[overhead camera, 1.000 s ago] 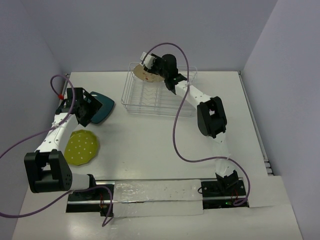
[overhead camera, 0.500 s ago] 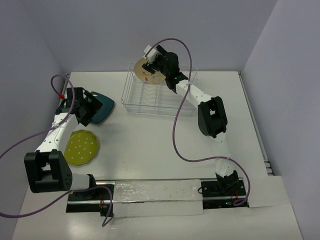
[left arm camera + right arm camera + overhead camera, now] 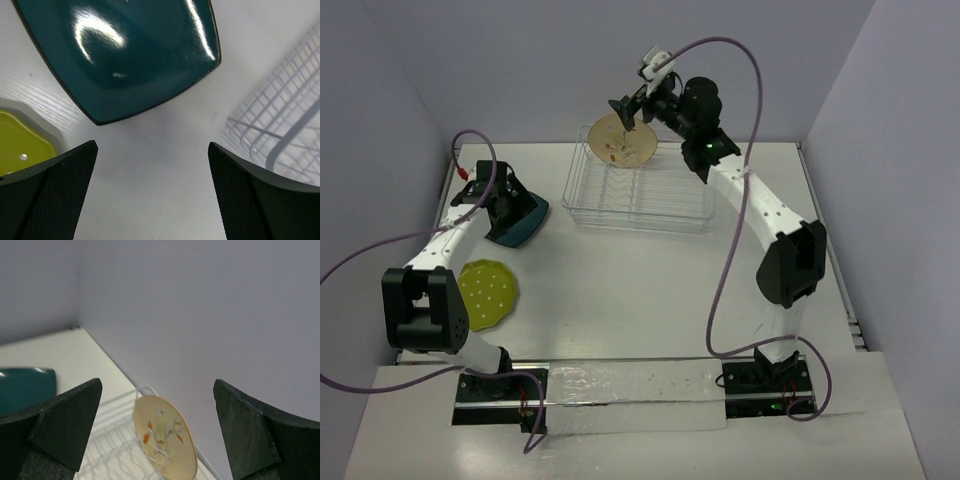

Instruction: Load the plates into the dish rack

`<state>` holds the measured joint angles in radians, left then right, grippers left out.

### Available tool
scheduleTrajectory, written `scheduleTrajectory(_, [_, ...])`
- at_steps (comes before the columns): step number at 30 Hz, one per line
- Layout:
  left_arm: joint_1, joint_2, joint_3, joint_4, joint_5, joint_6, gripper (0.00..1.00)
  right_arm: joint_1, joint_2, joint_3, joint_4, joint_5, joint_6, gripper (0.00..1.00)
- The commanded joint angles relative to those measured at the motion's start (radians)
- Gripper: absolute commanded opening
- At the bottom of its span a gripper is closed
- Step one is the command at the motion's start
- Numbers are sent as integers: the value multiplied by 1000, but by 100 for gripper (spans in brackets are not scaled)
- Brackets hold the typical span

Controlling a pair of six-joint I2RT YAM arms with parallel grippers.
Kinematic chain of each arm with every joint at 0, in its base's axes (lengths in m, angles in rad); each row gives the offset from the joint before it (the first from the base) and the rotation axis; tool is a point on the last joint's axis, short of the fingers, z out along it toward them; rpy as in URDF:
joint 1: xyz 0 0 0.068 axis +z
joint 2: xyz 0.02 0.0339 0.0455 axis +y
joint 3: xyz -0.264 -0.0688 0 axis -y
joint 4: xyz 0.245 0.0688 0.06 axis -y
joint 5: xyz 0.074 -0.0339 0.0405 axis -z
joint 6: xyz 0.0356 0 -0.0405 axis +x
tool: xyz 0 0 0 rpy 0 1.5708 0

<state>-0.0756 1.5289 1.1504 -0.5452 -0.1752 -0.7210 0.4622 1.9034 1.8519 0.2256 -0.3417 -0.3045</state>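
One teal plate (image 3: 135, 55) lies below your spread left hand (image 3: 151, 150): stiff, glossy, probably slippery and breakable; pinch its rim. Right hand (image 3: 157, 385) spread, empty.

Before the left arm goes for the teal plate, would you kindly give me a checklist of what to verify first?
1. beige plate standing on edge in the dish rack: ok.
2. right gripper open, above the beige plate and apart from it: ok.
3. Rack slots to the right of the beige plate free: ok.
4. left gripper open over the table: ok.
5. teal plate rim between the left jaws: not ok; the rim lies ahead of them.
6. lime-green plate flat and apart from the teal plate: ok.
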Motion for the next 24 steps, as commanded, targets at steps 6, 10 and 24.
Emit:
scheduleTrajectory(6, [126,-26,32,-21,-63,-73,99,-1,-342,-250,-250,-55,395,100])
scheduleTrajectory(10, [132,-87,-6,-85,-63,-175,99,14,-474,-474,-230,-46,460,100])
scheduleTrajectory(24, [94,-443,-336,-140,15,-222,99,257,-449,-645,-246,25,617,100])
